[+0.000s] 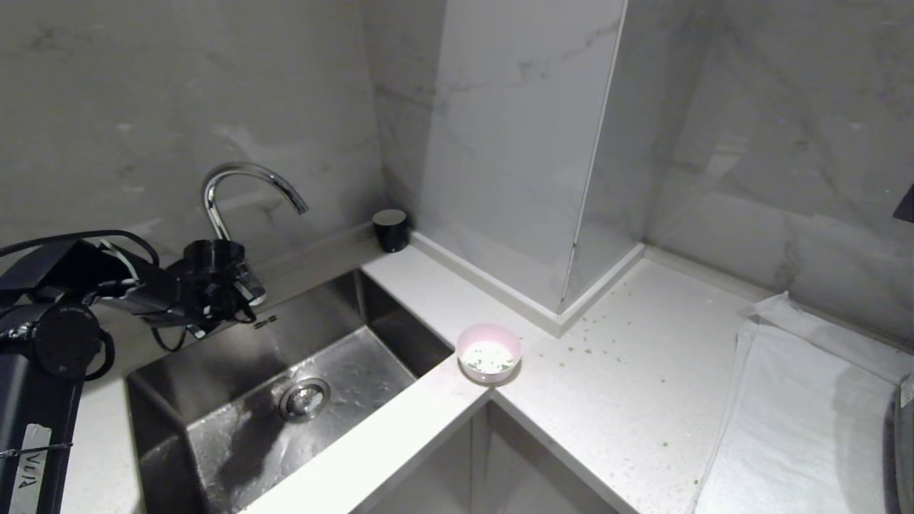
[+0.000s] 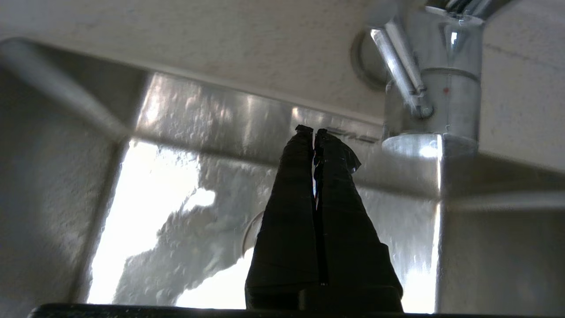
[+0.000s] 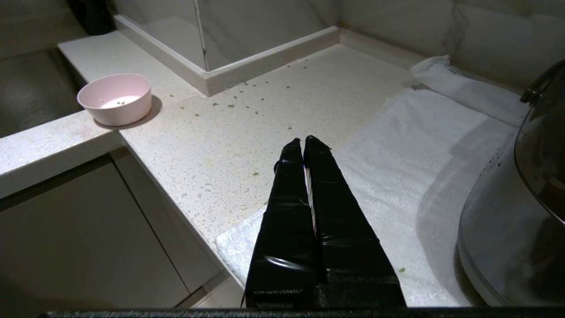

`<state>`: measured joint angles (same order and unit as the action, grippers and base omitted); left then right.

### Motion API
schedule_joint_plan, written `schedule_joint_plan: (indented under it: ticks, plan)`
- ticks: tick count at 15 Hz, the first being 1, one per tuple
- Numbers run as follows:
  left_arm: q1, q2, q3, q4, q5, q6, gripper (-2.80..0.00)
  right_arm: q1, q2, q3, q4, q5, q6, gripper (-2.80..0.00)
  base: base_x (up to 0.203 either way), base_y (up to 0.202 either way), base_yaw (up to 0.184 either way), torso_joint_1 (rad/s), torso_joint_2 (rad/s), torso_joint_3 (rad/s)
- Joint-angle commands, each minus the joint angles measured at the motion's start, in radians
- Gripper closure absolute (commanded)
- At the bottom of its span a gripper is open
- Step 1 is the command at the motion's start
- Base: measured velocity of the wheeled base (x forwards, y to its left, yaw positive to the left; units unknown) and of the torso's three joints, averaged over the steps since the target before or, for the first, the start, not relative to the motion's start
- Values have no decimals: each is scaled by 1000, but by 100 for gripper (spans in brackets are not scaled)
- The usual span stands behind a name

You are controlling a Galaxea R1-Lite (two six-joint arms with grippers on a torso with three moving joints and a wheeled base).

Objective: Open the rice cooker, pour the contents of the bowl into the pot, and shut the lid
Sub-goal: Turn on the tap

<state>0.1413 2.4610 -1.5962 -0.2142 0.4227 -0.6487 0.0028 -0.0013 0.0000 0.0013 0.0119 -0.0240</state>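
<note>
Pink bowl (image 1: 489, 352) sits on the counter (image 1: 643, 400) corner beside the sink (image 1: 285, 385). Left gripper (image 2: 314, 132) pinched closed, empty, over the sink near the faucet (image 1: 246, 189). Right gripper (image 3: 303, 142) closed, empty, above the towel (image 3: 397, 168).

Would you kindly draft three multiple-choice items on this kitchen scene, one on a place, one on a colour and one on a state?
1. Where does the bowl stand?
A. inside the sink
B. on the counter's inner corner, beside the sink
C. on the white towel

2. What colour is the bowl outside?
A. pale pink
B. dark blue
C. black

3. How is the left gripper set?
A. wide open over the bowl
B. shut on the faucet's handle
C. shut, holding nothing, over the sink near the faucet

Key: 1 B, the head view shows it on the counter at the sink's edge, apart from the towel. 2 A, its wall is pink in the right wrist view. 3 C, the left wrist view shows the fingers pressed together with nothing between them.
</note>
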Motion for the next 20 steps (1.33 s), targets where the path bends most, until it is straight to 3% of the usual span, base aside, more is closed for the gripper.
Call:
schedule_joint_plan:
  ticks: [1, 2, 3, 8, 11, 20]
  plan:
    - [-10, -87, 66, -3, -37, -5, 0, 0, 1, 2, 0, 0, -1, 0, 0, 0, 0, 0, 0, 0]
    - [-14, -101, 74, -4, -49, -5, 0, 0, 1, 2, 0, 0, -1, 0, 0, 0, 0, 0, 0, 0]
    - [-15, -105, 73, -5, -51, -5, -280, 0, 1, 2, 0, 0, -1, 0, 0, 0, 0, 0, 0, 0]
    - [-9, -95, 57, -7, -49, -2, -280, 0, 1, 2, 0, 0, 1, 0, 0, 0, 0, 0, 0, 0]
    - [-7, -21, -58, -7, -31, -2, -280, 0, 1, 2, 1, 0, -1, 0, 0, 0, 0, 0, 0, 0]
    - [-5, 52, -168, -7, -7, -3, -280, 0, 1, 2, 0, 0, -1, 0, 0, 0, 0, 0, 0, 0]
